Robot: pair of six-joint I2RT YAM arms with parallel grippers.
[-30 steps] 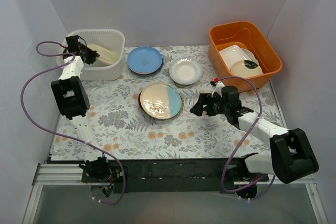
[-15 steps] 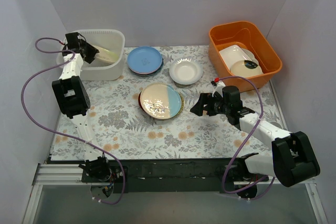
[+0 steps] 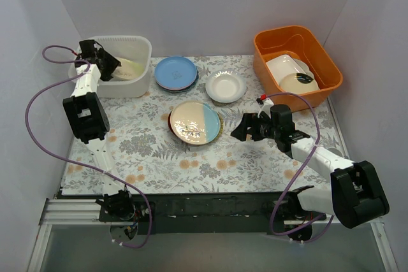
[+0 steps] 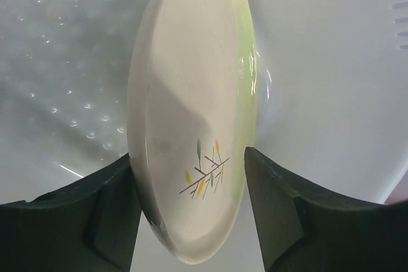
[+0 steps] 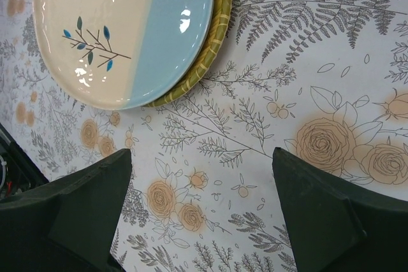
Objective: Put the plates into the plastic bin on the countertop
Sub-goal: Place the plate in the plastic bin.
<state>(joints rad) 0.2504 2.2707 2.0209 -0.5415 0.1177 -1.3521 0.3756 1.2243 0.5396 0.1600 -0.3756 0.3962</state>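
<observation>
A cream plate with a leaf sprig [image 4: 191, 93] leans on edge inside the plastic bin [image 3: 139, 44], at the back left of the countertop [image 3: 153, 151]. My left gripper [image 3: 108, 65] reaches into the bin with its jaws open either side of the plate's lower rim; there is a gap at the right finger [image 4: 280, 214]. A half cream, half pale blue plate [image 3: 195, 121] lies on a yellow plate [image 5: 215, 30] mid-table. My right gripper [image 3: 237, 130] hovers open just right of that stack, empty. A blue plate [image 3: 176, 72] and a small white scalloped plate [image 3: 225, 85] lie behind.
An orange tub [image 3: 262, 62] at the back right holds a white rectangular dish [image 3: 284, 65] and a cream dish with a black blob [image 3: 299, 82]. White walls close in the sides and back. The left arm's purple cable [image 3: 38, 100] loops beside the bin.
The left jaws have spread apart and let go of the cream plate, which has settled lower in the bin. The right arm has hardly moved.
</observation>
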